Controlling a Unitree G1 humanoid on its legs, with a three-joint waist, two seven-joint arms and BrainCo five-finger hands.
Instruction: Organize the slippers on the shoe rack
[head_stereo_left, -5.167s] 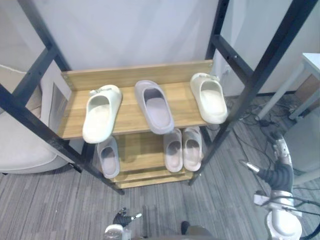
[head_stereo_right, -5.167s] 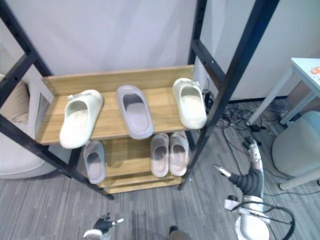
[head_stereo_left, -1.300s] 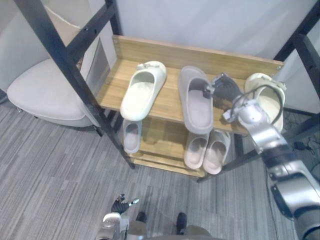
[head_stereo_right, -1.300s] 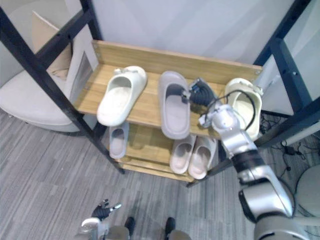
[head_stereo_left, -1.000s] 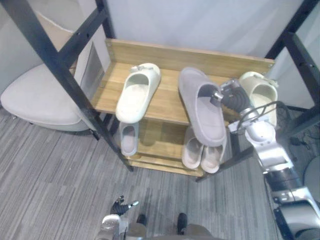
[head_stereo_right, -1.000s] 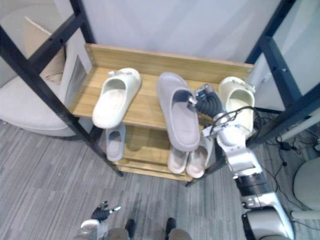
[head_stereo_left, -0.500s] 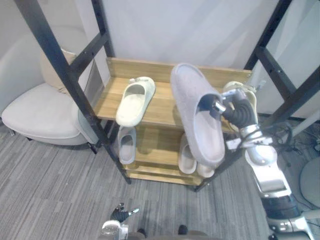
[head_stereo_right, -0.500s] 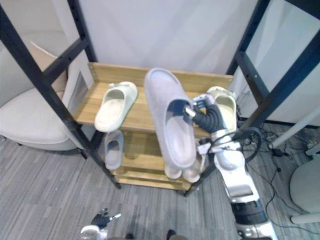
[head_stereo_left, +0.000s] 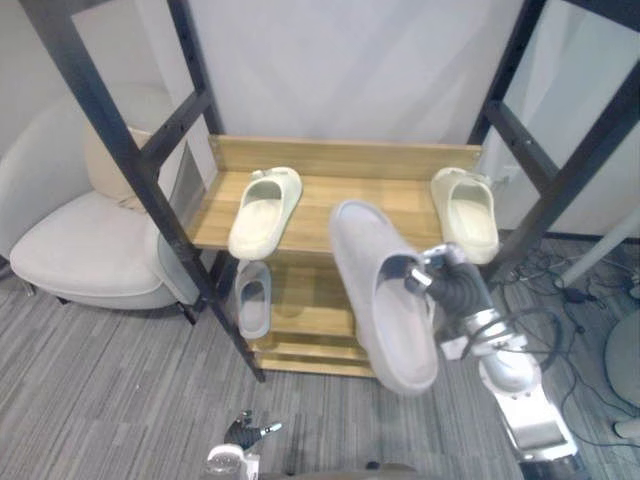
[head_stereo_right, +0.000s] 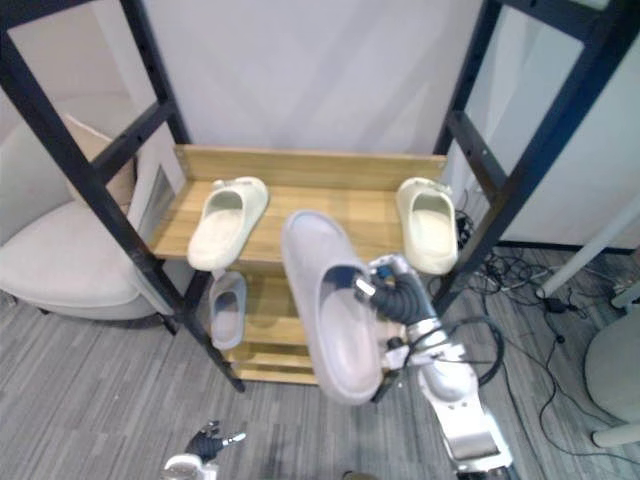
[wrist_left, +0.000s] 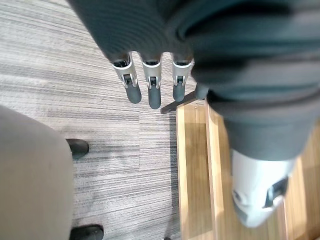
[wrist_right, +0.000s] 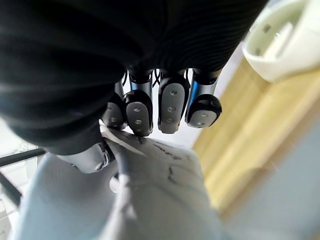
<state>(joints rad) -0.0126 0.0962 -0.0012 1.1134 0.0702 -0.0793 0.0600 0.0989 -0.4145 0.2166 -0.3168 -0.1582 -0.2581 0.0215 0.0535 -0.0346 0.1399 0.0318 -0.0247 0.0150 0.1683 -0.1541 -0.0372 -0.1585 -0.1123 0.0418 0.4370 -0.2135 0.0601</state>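
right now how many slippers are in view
4. Left cream slipper and right cream slipper on the top shelf, small grey slipper on the lower shelf, large grey slipper in the right hand; it may hide others.

Two cream slippers (head_stereo_left: 263, 210) (head_stereo_left: 466, 212) and two grey slippers (head_stereo_left: 378, 300) (head_stereo_left: 253, 297) that I can see. One rack (head_stereo_left: 340, 158), one chair (head_stereo_left: 80, 250)

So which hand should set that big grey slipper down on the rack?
The right hand. It grips the grey slipper in the air, just in front of the shoe rack. The left hand hangs open, low by the floor.
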